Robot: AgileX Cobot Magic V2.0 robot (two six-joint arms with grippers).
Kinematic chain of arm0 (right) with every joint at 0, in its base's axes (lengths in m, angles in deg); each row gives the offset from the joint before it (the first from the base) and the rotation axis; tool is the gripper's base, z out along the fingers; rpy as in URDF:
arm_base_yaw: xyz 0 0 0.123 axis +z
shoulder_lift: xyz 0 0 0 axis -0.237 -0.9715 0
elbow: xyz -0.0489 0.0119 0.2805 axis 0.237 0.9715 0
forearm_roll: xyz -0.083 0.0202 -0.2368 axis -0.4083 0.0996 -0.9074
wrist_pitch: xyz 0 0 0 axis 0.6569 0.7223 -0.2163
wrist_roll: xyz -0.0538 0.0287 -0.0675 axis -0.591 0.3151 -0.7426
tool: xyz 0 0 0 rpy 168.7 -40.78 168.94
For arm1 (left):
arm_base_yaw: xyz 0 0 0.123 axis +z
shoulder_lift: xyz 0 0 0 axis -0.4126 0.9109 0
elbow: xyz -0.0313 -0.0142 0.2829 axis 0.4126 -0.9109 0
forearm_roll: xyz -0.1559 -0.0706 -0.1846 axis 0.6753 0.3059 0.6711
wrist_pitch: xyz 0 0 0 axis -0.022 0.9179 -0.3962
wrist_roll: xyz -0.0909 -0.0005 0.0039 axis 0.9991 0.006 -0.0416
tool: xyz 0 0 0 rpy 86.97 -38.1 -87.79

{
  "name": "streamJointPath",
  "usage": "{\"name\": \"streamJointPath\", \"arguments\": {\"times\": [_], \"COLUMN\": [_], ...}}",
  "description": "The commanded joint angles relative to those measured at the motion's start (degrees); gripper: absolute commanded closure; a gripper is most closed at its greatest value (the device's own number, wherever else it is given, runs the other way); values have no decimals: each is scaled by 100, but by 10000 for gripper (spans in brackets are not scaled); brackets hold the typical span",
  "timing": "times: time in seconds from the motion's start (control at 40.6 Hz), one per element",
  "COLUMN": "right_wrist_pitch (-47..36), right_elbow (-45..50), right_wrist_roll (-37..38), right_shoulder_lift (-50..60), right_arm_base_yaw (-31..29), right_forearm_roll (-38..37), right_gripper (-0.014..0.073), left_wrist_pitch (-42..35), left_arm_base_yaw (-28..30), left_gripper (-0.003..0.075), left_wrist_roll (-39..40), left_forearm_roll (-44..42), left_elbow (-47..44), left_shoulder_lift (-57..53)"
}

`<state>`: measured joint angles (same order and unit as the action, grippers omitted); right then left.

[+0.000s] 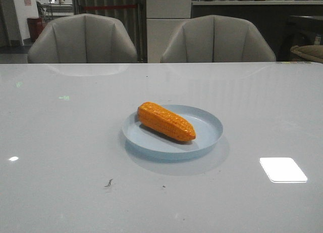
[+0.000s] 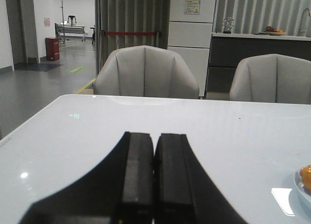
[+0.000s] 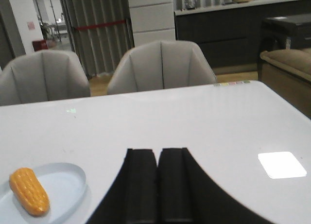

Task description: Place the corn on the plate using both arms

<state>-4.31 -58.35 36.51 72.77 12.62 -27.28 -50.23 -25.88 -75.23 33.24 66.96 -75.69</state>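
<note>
The orange corn (image 1: pixel 166 121) lies on the pale blue plate (image 1: pixel 209 123) at the table's middle, tapered end toward the front right. Neither gripper shows in the front view. In the left wrist view my left gripper (image 2: pixel 155 136) is shut and empty over bare table; the plate's edge (image 2: pixel 297 182) and a bit of corn (image 2: pixel 306 172) show at the frame's side. In the right wrist view my right gripper (image 3: pixel 158 152) is shut and empty, apart from the plate (image 3: pixel 73 178) holding the corn (image 3: pixel 29 191).
Two grey chairs (image 1: pixel 83 40) (image 1: pixel 217 40) stand behind the table's far edge. A bright light reflection (image 1: pixel 283 169) sits on the white table (image 1: pixel 60 142) at the front right. Small dark specks (image 1: pixel 108 183) lie near the front.
</note>
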Motion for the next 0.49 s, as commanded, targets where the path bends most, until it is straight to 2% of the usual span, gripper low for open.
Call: {"name": "streamJointPath", "arguments": {"times": [0.0, 0.123, 0.246, 0.468], "right_wrist_pitch": [-567, -666, -1099, -972], "right_elbow": [205, 678, 1113, 1091], "right_wrist_roll": [-5, -5, -5, -5], "right_shoulder_lift": [125, 125, 125, 125], "right_arm_base_yaw": [-21, -21, -21, -21], "right_forearm_roll": [-119, -113, -107, -107], "right_gripper": [556, 556, 556, 556], "left_wrist_pitch": [-463, -463, -463, -463], "left_arm_base_yaw": [12, 12, 12, 12], "left_gripper": [627, 627, 627, 627], "left_wrist_roll": [39, 39, 39, 39], "left_forearm_roll": [10, 10, 10, 10], "left_elbow": [-215, -215, -215, -215], "left_shoulder_lift": [-58, -58, -58, -58]}}
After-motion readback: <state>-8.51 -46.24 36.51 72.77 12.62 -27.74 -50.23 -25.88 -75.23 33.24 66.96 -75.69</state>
